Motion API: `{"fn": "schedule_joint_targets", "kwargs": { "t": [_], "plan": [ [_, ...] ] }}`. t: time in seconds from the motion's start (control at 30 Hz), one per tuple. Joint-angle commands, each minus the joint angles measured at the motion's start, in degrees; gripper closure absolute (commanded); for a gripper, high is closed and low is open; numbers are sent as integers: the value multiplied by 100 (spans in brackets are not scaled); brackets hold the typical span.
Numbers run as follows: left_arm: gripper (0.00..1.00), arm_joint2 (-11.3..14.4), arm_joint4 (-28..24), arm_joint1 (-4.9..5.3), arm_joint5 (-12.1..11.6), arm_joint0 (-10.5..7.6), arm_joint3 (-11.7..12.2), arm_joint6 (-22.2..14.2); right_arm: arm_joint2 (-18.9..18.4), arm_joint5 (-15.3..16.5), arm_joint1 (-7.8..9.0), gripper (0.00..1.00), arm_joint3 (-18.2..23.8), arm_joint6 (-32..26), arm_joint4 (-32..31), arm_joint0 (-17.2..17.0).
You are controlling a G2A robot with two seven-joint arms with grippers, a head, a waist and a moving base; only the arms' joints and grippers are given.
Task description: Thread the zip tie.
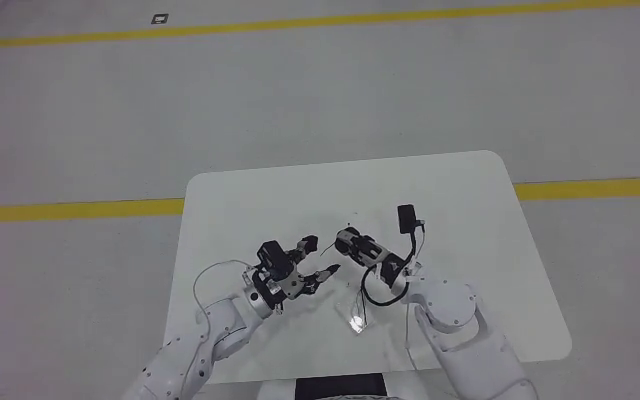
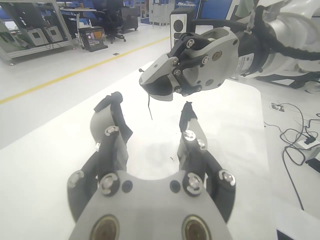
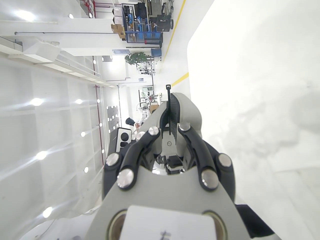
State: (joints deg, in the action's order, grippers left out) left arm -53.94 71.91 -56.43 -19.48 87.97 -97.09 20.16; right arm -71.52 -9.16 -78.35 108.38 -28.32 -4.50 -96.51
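A thin black zip tie (image 3: 170, 108) is pinched between the pads of my right gripper (image 3: 172, 106), which is shut on it; its square head sticks out past the fingertips. In the left wrist view the same zip tie (image 2: 149, 106) hangs with its tail dangling below the right gripper (image 2: 150, 89), above the white table (image 2: 50, 156). My left gripper (image 2: 152, 106) stands open just below and in front of that tail, nothing between its fingers. From the top view, the left gripper (image 1: 318, 255) and right gripper (image 1: 343, 238) face each other closely near the table's middle.
A small clear plastic bag (image 1: 357, 318) lies on the table near its front edge between the arms. The white table (image 1: 470, 200) spreads wide to the back and both sides. A yellow floor line (image 1: 90, 209) runs behind the table.
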Motion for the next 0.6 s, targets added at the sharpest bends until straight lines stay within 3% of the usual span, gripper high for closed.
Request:
{"fn": "schedule_joint_targets", "kwargs": {
  "t": [0.0, 0.17, 0.27, 0.57],
  "plan": [
    [51, -6, -3, 1, 0, 0, 3, 9, 17, 16, 11, 100, 1, -6, -13, 0],
    [58, 0, -4, 1, 0, 16, 4, 18, 84, 63, 44, 100, -17, -60, -114, 13],
    [70, 10, 1, 1, 0, 16, 1, 16, 117, 81, 60, 100, -13, -56, -133, 19],
    [75, 44, -5, 6, 0, -13, -4, 3, 157, 132, 111, 100, 44, -16, -141, -13]
  ]
}}
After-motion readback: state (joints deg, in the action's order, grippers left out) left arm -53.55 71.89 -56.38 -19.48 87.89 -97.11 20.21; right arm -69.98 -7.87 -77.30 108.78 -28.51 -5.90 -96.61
